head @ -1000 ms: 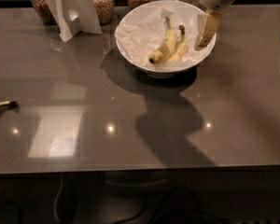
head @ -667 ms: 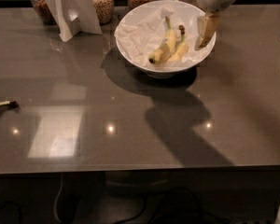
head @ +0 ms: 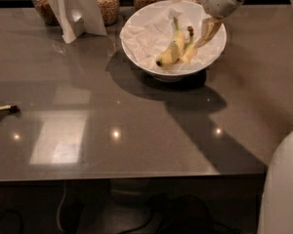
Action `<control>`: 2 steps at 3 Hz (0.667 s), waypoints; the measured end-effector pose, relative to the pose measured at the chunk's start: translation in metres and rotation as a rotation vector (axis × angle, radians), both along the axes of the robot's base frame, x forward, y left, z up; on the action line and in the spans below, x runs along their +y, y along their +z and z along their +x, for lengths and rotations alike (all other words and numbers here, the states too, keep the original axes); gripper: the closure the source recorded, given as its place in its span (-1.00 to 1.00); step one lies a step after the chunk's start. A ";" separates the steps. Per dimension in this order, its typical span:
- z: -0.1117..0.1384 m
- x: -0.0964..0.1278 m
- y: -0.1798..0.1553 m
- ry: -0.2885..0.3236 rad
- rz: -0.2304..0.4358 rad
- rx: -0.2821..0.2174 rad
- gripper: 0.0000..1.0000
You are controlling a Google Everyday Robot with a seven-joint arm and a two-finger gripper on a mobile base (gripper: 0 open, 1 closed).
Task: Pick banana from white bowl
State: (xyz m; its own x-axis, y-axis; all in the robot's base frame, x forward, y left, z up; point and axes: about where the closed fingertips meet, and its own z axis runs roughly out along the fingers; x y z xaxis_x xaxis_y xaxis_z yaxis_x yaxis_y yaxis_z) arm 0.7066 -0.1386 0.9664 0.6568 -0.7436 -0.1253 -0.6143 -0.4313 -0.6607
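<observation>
One gripper (head: 208, 29) — over white bowl (head: 185, 71), near banana (head: 171, 50).

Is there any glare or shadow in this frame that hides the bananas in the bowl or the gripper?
Camera view: small point glints and a pale rectangular reflection sit on the glossy grey table; a dark shadow runs from under the wide white bowl toward the lower right. Camera view: the curved yellow banana is evenly lit; the gripper hangs over the bowl's right rim.
</observation>
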 end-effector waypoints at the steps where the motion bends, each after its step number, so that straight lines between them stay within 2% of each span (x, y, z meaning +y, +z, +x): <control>1: 0.002 0.000 -0.011 0.048 -0.002 0.011 -0.03; 2: 0.001 0.001 -0.023 0.076 -0.002 0.035 0.00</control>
State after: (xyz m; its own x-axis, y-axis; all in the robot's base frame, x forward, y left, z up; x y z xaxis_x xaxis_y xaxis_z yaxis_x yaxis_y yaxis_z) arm 0.7076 -0.1380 0.9439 0.7068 -0.6917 -0.1482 -0.6024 -0.4788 -0.6386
